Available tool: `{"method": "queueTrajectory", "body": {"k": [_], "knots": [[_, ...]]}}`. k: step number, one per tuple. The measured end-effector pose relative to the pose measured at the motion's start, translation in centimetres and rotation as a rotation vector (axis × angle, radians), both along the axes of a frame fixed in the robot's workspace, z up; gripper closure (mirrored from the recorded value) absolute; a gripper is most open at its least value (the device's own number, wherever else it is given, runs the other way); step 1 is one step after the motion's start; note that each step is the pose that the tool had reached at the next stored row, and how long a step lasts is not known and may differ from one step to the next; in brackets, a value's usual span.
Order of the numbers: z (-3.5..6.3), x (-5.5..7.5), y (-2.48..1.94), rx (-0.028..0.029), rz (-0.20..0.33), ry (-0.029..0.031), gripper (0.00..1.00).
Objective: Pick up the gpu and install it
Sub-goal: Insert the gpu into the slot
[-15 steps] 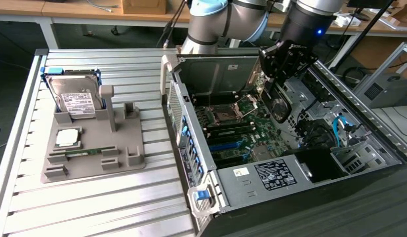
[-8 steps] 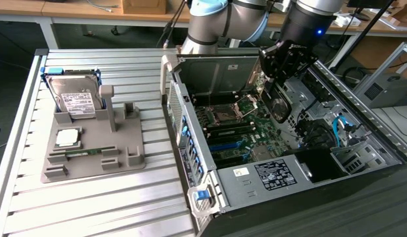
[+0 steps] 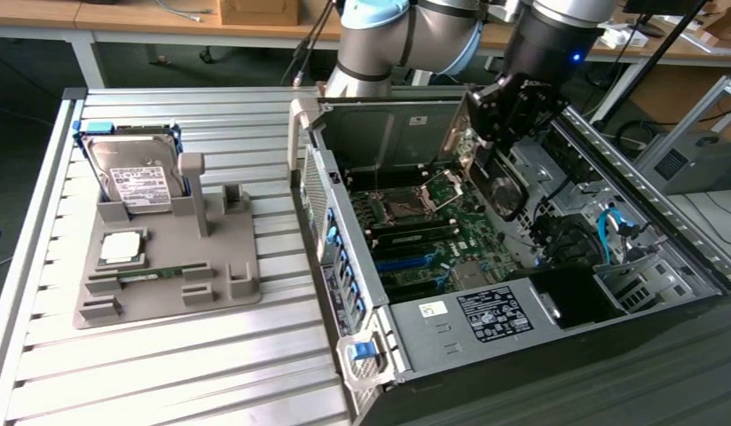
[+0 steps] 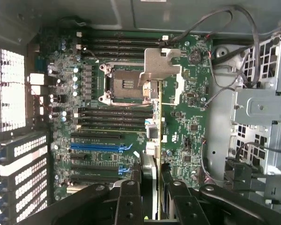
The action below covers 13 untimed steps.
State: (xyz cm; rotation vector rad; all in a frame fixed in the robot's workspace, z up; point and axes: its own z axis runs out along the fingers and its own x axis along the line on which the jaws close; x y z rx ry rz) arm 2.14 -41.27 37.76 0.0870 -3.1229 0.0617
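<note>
the pick-up looks done: the claw (image 3: 499, 142) is partly closed, pinching the gpu (image 3: 506, 191) by its upper edge. in the exterior view the card hangs on edge at about 2 o'clock from the picture's centre, inside the open case (image 3: 324, 191) and above the board (image 3: 419, 226). the wrist view looks down along the card's thin edge (image 4: 155, 117) to its silvery bracket (image 4: 161, 65), with the claw's fingers (image 4: 127, 201) on either side. it appears clear of the board, so the install is not yet done; the blue slot (image 3: 407, 264), at about 7 o'clock from the gpu, is bare. the tray (image 3: 164, 293) sits at 9 o'clock with the drive (image 3: 135, 173) standing in it.
</note>
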Motion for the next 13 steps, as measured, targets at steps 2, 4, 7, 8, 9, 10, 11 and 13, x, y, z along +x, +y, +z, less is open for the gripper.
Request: {"method": "queueTrajectory", "body": {"k": [2,4,7,8,9,10,11,13], "knots": [[0.00,0.00,0.00,0.0000,0.024,0.0000,0.73],[0.00,0.00,0.00,0.0000,0.056,0.0000,0.73],[-0.01,0.00,0.00,0.0001,0.116,0.0000,0.73],[0.00,0.00,0.00,-0.0001,0.145,0.0000,0.73],[-0.01,0.00,0.00,0.0000,0.163,0.0000,0.73],[-0.01,0.00,0.00,0.0000,0.175,0.0000,0.73],[-0.01,0.00,0.00,0.0000,0.188,-0.0001,0.73],[-0.01,0.00,0.00,0.0000,0.212,0.0000,0.73]]}}
